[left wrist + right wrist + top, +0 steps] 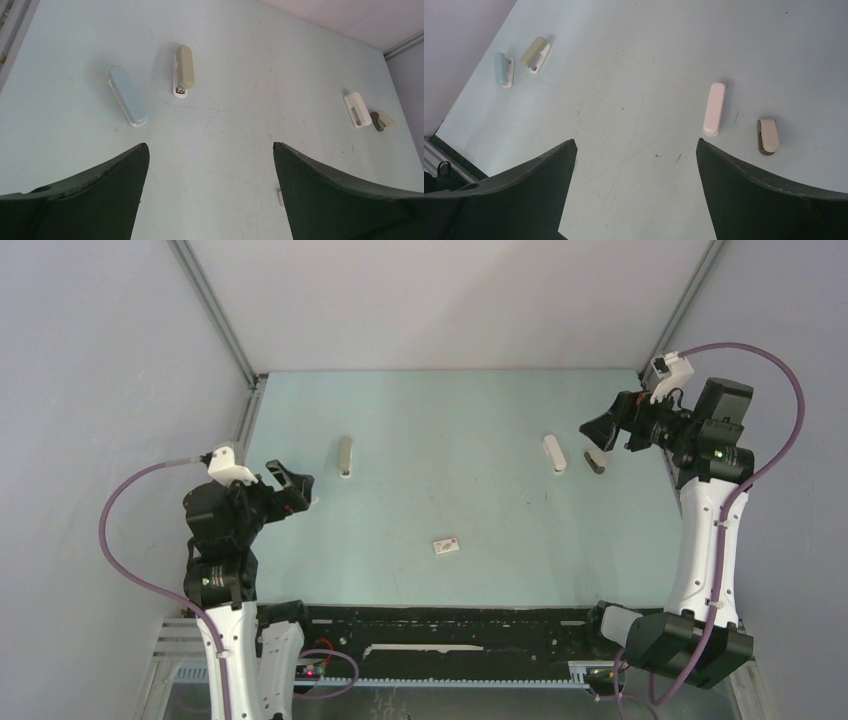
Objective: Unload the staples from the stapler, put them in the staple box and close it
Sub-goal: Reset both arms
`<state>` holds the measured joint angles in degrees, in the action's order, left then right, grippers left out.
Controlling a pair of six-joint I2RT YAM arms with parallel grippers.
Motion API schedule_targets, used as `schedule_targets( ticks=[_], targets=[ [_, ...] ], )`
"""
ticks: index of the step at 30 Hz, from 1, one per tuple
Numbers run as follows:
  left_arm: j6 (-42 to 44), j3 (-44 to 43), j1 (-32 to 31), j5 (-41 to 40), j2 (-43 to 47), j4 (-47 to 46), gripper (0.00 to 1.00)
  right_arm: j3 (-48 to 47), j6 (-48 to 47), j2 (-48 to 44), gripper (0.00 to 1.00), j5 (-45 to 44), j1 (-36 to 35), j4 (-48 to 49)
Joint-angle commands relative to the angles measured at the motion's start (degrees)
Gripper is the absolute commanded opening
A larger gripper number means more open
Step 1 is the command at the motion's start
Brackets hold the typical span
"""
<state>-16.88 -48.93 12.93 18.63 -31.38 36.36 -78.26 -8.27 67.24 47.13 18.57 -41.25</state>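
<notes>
Stapler (553,453) at 2 o'clock from table (450,410) centre, small piece (595,461) just beside at its 3; second stapler (345,456) at 10; box (446,546) at 6.

The stapler (554,453), a small bright-white oblong with rounded ends, lies flat and closed, pointing roughly away from the arms, just left of a stubby tan piece (595,461), not touching it.
</notes>
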Motion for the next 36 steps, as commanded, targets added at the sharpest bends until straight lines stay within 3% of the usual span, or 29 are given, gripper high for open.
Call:
schedule_targets(
  ticks=[1,21,28,36],
  targets=[
    [1.0,-1.6,0.4,0.9,0.7,-0.4,1.0,0.3,1.5,-1.3,1.0,1.1,0.4,1.5],
    [-1.4,-1.7,0.4,1.5,1.0,-1.6,1.0,0.8,1.9,-3.4,1.0,0.3,2.0,1.8],
    [-5.3,0.4,0.5,0.8,2.7,-6.1,1.0,0.9,3.5,-2.1,1.0,6.0,2.3,0.3],
    [-9.4,4.6,0.5,7.2,2.7,-11.6,1.0,2.9,5.5,-0.6,1.0,12.7,2.2,0.7]
  ],
)
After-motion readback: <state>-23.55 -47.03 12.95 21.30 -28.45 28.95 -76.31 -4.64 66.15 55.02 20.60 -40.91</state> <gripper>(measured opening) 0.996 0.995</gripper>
